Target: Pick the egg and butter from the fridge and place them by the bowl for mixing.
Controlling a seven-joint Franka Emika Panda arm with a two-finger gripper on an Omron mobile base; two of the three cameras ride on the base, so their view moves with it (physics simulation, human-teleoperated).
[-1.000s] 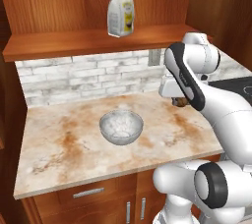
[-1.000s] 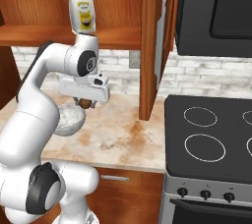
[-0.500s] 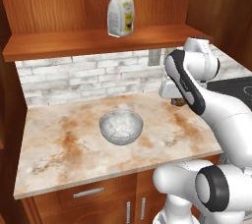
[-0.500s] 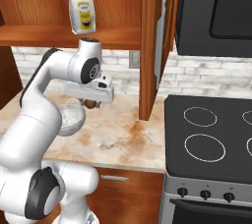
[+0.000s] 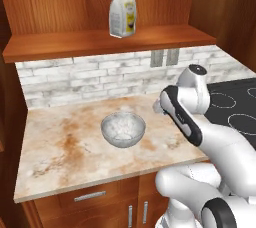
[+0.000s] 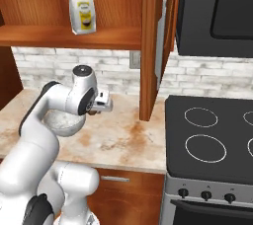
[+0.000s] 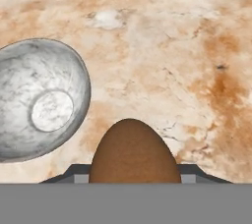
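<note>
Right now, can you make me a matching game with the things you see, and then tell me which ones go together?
Things:
1. egg
2. bowl
3. paper bag
4. stove

Places:
A. up on the wooden shelf
B. sitting on the marble counter
C. held in the gripper, above the counter
D. to the right of the counter, black with ring burners

Right pairs: 1-C, 2-B, 3-A, 4-D
</note>
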